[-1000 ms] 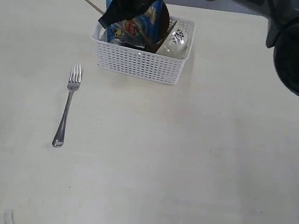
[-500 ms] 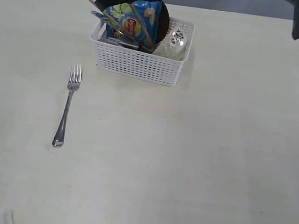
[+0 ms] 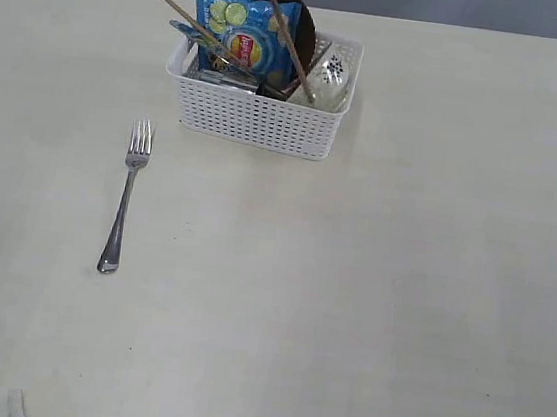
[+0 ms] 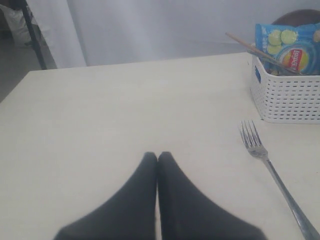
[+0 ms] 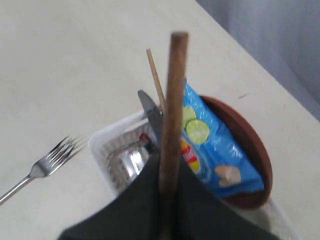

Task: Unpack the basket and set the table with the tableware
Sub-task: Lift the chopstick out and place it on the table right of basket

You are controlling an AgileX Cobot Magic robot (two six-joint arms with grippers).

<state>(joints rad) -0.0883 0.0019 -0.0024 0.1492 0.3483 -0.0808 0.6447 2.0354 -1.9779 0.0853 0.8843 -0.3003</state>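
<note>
While pinching one chopstick (image 5: 172, 100) tight in the right gripper (image 5: 167, 175), hovered over the basket (image 3: 258, 121) at the far edge of the table (image 3: 397, 313), probably to draw it clear of chip bag (image 5: 210, 145) and plate (image 5: 252, 150). Parked the left gripper (image 4: 157, 156), shut and empty, well above the table, back from the fork (image 3: 124, 201) laid toward the left edge; seemingly just out of the way.

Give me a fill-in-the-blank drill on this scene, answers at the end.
The right claw grips one wooden ____. The only utensil lying on the table outside the basket is the ____. The chip bag in the basket is coloured ____.
Missing words: chopstick; fork; blue.
</note>
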